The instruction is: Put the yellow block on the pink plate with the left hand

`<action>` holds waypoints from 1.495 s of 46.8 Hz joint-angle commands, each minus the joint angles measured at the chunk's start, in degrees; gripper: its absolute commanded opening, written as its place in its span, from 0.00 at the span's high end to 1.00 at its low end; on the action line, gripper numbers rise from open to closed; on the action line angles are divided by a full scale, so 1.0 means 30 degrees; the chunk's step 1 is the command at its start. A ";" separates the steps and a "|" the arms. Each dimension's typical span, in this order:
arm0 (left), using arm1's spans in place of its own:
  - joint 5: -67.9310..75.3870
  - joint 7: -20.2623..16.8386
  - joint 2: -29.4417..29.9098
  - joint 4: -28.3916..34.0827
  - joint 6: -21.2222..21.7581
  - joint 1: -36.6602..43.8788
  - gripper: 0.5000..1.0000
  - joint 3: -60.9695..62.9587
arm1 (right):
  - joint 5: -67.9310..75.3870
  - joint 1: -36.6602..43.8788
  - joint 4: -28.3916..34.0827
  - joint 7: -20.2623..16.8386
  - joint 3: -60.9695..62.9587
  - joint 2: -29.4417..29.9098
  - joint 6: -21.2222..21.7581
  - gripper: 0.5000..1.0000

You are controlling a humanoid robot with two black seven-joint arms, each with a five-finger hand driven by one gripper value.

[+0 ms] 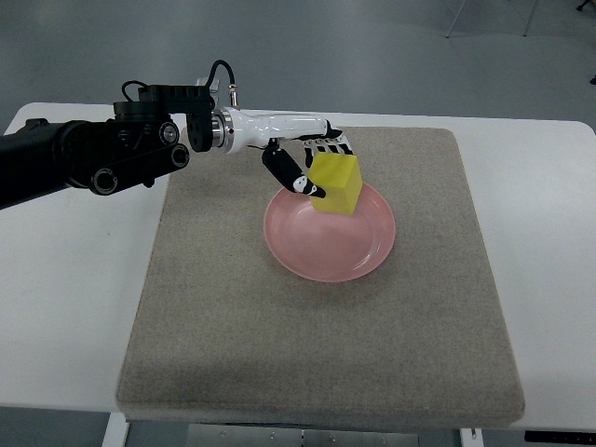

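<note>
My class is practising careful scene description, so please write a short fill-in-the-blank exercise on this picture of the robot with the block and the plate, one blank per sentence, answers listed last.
1. The left hand grips a block whose colour is ____.
2. The block is held over the plate, which is ____ in colour.
3. The plate rests on a grey ____ that covers the white table.
4. The arm holding the block enters from the picture's ____ edge.

Missing words: yellow; pink; mat; left
</note>
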 commanded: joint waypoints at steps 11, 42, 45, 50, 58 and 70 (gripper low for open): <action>0.1039 0.0001 -0.0956 0.0586 -0.0036 0.0492 1.00 0.0174 | -0.0010 -0.0010 0.0002 0.0002 0.0000 0.0000 0.0012 0.15; 0.3238 0.0031 -0.1308 0.0586 -0.0241 0.0580 0.33 0.0233 | -0.0011 0.0019 0.0002 0.0002 0.0000 0.0000 0.0012 0.15; 0.3238 0.0031 -0.1308 0.0586 -0.0241 0.0609 0.21 0.0233 | -0.0011 0.0019 0.0002 0.0002 0.0000 0.0000 -0.0017 0.15; 0.3238 0.0060 -0.1279 0.0586 -0.0241 0.0609 0.07 0.0233 | -0.0011 0.0019 0.0002 0.0002 0.0000 0.0000 0.0012 0.15; 0.3208 0.0060 -0.1133 0.0586 -0.0241 0.0609 0.02 0.0233 | -0.0010 -0.0010 0.0002 0.0002 0.0000 0.0000 0.0012 0.15; 0.3091 0.0060 -0.0547 0.0644 -0.0271 0.0550 0.02 0.0233 | -0.0011 0.0019 0.0002 0.0002 0.0000 0.0000 -0.0017 0.15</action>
